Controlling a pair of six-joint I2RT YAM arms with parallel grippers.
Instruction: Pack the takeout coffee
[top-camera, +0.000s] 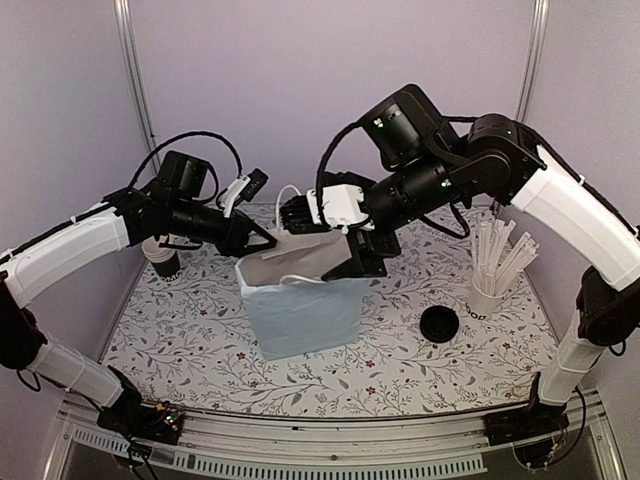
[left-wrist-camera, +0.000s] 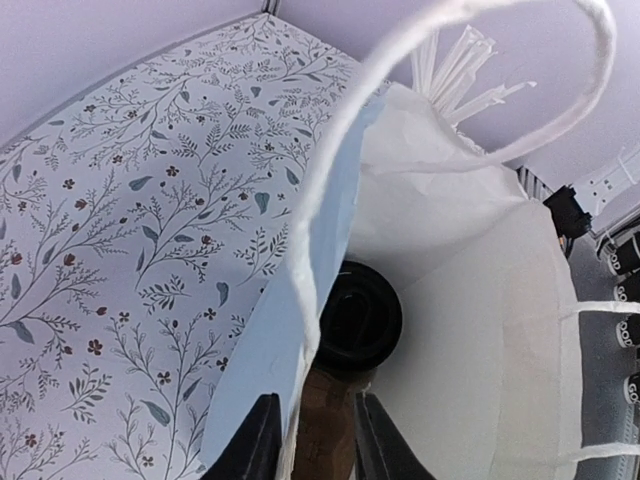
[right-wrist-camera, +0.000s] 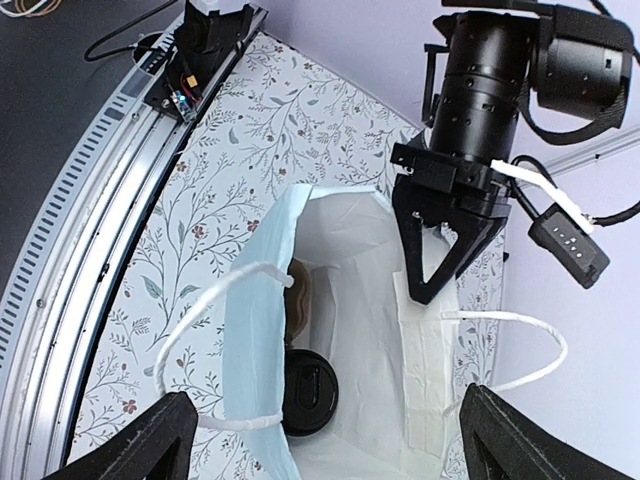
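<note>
The pale-blue paper bag (top-camera: 300, 310) stands open mid-table. Inside it on the bottom, the takeout coffee shows as a round black lid in the right wrist view (right-wrist-camera: 310, 392) and the left wrist view (left-wrist-camera: 360, 318), against the blue wall. A brown cardboard carrier (right-wrist-camera: 302, 300) lies beside it. My right gripper (right-wrist-camera: 330, 400) hangs wide open and empty above the bag's mouth (top-camera: 350, 265). My left gripper (left-wrist-camera: 318, 425) is at the bag's top left rim (top-camera: 265, 240). Its jaws stand a narrow way apart, astride the bag's wall (left-wrist-camera: 270, 340) and a white string handle (left-wrist-camera: 310, 250).
A loose black lid (top-camera: 439, 324) lies on the table right of the bag. A white cup of white straws (top-camera: 490, 290) stands at the far right. Another black cup (top-camera: 165, 262) stands at the far left under my left arm. Purple walls close in three sides.
</note>
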